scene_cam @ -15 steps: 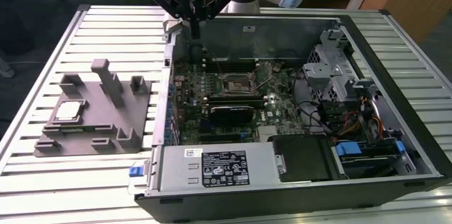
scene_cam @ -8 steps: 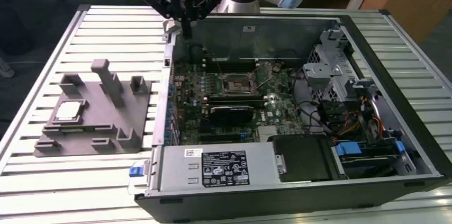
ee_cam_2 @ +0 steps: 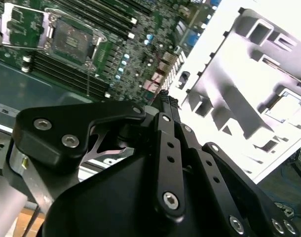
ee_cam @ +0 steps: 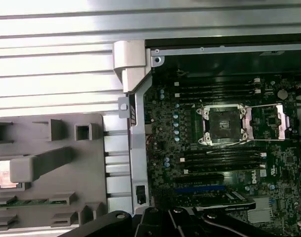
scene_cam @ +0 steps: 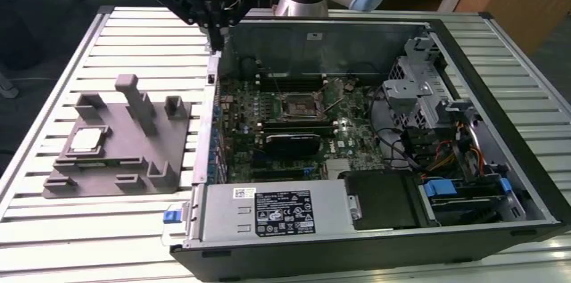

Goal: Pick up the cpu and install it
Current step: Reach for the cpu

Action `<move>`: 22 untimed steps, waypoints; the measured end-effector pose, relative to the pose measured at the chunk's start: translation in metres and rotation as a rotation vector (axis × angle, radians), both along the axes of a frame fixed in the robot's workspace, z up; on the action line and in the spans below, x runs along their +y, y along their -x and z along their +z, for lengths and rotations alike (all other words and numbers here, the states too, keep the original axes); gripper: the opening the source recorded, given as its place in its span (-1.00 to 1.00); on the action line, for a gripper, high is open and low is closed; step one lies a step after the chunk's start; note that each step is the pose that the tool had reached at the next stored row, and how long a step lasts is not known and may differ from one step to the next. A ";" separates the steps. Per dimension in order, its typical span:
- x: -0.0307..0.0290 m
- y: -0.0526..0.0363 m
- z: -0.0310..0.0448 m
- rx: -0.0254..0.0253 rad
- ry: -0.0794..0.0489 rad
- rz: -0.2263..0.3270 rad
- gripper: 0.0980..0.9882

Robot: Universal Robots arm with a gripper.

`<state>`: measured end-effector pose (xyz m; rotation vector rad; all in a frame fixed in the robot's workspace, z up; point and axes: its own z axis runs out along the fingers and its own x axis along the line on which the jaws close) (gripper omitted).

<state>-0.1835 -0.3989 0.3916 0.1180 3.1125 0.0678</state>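
Observation:
The cpu (scene_cam: 87, 139), a small pale silver square, lies in a recess of the grey fixture (scene_cam: 116, 162) on the exterior view's left. It also shows in the second wrist view as the cpu (ee_cam_2: 286, 105) and, partly behind a fixture post, in the first wrist view as the cpu (ee_cam: 2, 174). My gripper (scene_cam: 216, 43) hangs high over the back left corner of the open computer case, well apart from the cpu. Its fingers (ee_cam_2: 165, 106) are pressed together with nothing between them. The motherboard socket (scene_cam: 299, 104) stands open, its load plate swung aside (ee_cam: 281, 123).
The black computer case (scene_cam: 499, 182) lies open on the slatted metal table (scene_cam: 53, 243). Inside are the motherboard, a drive cage (scene_cam: 419, 89), cables and a power supply (scene_cam: 277, 213). The fixture has several upright posts (scene_cam: 134, 92).

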 end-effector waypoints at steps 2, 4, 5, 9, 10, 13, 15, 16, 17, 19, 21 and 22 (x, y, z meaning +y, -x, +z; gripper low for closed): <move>0.0000 0.0059 -0.0005 0.0000 0.000 0.000 -0.98; 0.0000 0.0114 -0.0010 0.0000 0.000 0.000 -0.98; 0.0000 0.0140 -0.0013 -0.0001 0.000 0.000 -0.98; 0.0000 0.0249 -0.0021 0.0001 0.000 0.000 -0.98; 0.0000 0.0277 -0.0024 0.0000 0.000 0.000 -0.98; 0.0000 0.0350 -0.0029 0.0000 0.000 0.000 -0.98; 0.0000 0.0395 -0.0032 0.0000 0.000 0.000 -0.98; 0.0000 0.0413 -0.0033 0.0000 0.000 0.000 -0.98; 0.0000 0.0433 -0.0035 0.0000 0.000 0.000 -0.98; 0.0000 0.0475 -0.0037 0.0000 0.000 0.000 -0.98; 0.0000 0.0520 -0.0040 -0.0001 0.000 0.000 -0.98; 0.0000 0.0541 -0.0042 -0.0001 0.000 0.000 -0.98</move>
